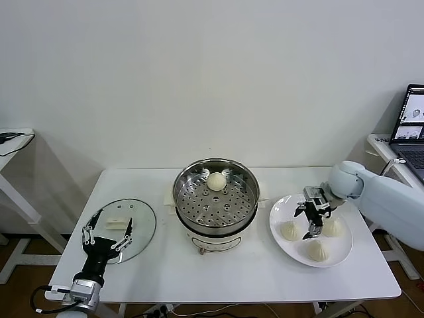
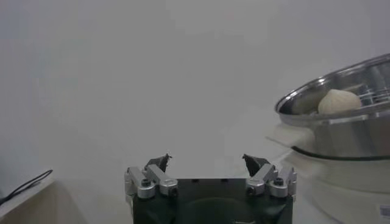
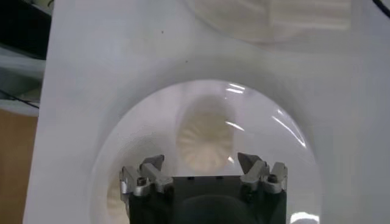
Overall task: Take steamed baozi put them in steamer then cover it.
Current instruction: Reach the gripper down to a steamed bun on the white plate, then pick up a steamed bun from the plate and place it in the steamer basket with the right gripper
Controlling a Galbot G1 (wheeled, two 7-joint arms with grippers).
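The steamer (image 1: 215,173) stands mid-table with one baozi (image 1: 216,181) on its perforated tray; both also show in the left wrist view, the pot (image 2: 341,131) and the bun (image 2: 339,101). Three baozi (image 1: 289,230) (image 1: 331,227) (image 1: 317,250) lie on a white plate (image 1: 285,205) at the right. My right gripper (image 1: 313,222) is open just above the plate among them; in the right wrist view (image 3: 201,165) one pleated baozi (image 3: 205,141) lies between its open fingers. The glass cover (image 1: 136,228) lies flat at the left. My left gripper (image 1: 106,235) is open and empty well above the table.
A laptop (image 1: 412,126) sits on a side table at the far right. Another small table (image 1: 13,139) stands at the far left. The white table's front edge (image 1: 225,297) runs just below the plate and cover.
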